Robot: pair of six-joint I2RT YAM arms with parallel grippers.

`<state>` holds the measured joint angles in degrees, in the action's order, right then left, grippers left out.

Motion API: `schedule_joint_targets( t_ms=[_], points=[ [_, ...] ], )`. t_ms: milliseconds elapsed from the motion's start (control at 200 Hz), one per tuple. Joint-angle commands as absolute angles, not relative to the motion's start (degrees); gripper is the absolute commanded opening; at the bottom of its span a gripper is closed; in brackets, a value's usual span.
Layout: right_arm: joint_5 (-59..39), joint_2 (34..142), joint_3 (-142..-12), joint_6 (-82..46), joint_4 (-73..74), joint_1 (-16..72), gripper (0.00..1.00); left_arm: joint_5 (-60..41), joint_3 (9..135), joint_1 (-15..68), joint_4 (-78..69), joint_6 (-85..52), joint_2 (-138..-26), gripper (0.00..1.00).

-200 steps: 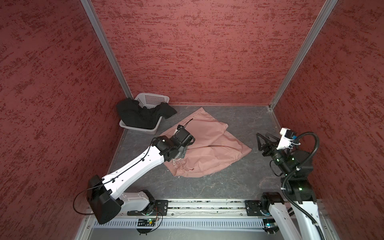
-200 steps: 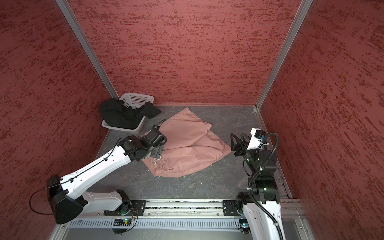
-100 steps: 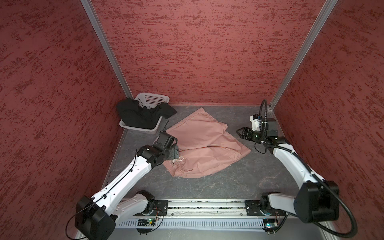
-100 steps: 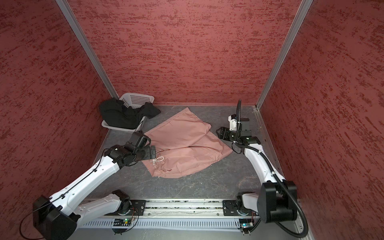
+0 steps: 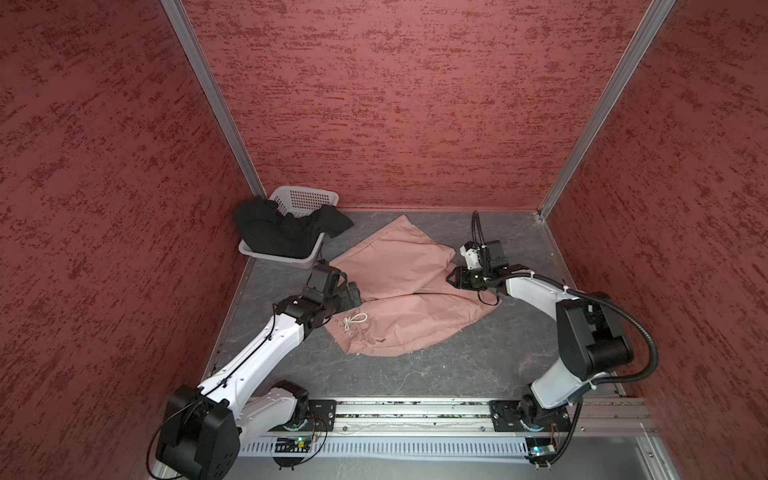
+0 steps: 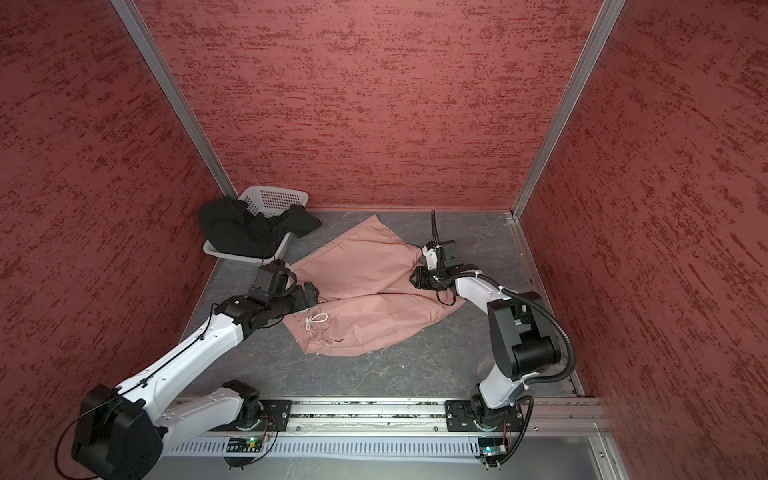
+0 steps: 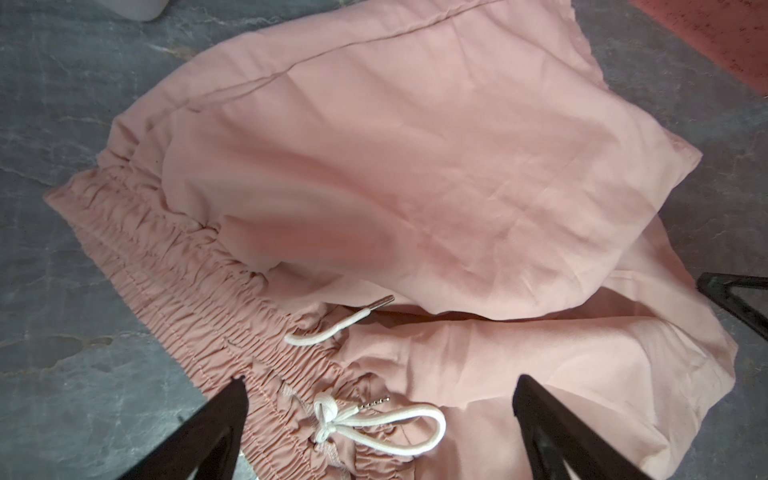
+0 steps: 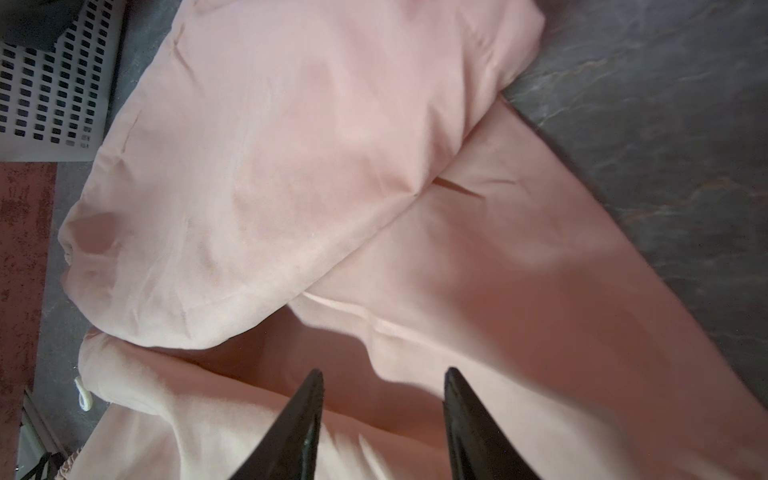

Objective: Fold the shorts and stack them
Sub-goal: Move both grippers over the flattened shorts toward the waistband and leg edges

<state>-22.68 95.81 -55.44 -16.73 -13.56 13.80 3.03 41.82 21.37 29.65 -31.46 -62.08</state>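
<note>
The dusty pink shorts (image 5: pixel 409 291) (image 6: pixel 374 299) lie spread on the grey floor, one leg lapping over the other. Their gathered waistband (image 7: pixel 187 291) and white drawstring (image 7: pixel 374 419) point toward the left arm. My left gripper (image 5: pixel 353 296) (image 6: pixel 309 293) (image 7: pixel 380 382) hovers wide open over the waistband by the drawstring knot, holding nothing. My right gripper (image 5: pixel 451 276) (image 6: pixel 413 276) (image 8: pixel 384 371) is low over the leg ends. Its jaws stand partly apart with pink cloth under them, none pinched. The black shorts (image 5: pixel 282 232) (image 6: pixel 249 228) hang bunched in and over the basket.
A white perforated basket (image 5: pixel 305 199) (image 6: pixel 274 199) (image 8: pixel 50 104) stands in the back left corner, close to the pink shorts' upper leg. Red walls enclose three sides. The arms' metal rail (image 5: pixel 411 415) runs along the front edge.
My right arm has swung in from the right side to the pink shorts' leg ends, and its jaws have narrowed. My left gripper has come down lower over the waistband.
</note>
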Motion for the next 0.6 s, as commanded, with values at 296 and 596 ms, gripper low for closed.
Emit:
schedule_joint_targets(
  t_ms=[296,596],
  points=[
    [-16.7,94.9,-42.8,-27.9,-7.5,12.9,0.34,2.0,39.8,17.2,23.6,-29.3,-62.8,0.99],
    [-8.0,61.2,-25.7,-42.9,-14.8,12.9,0.37,0.7,41.3,17.0,24.9,-27.0,-65.5,0.99]
  ],
)
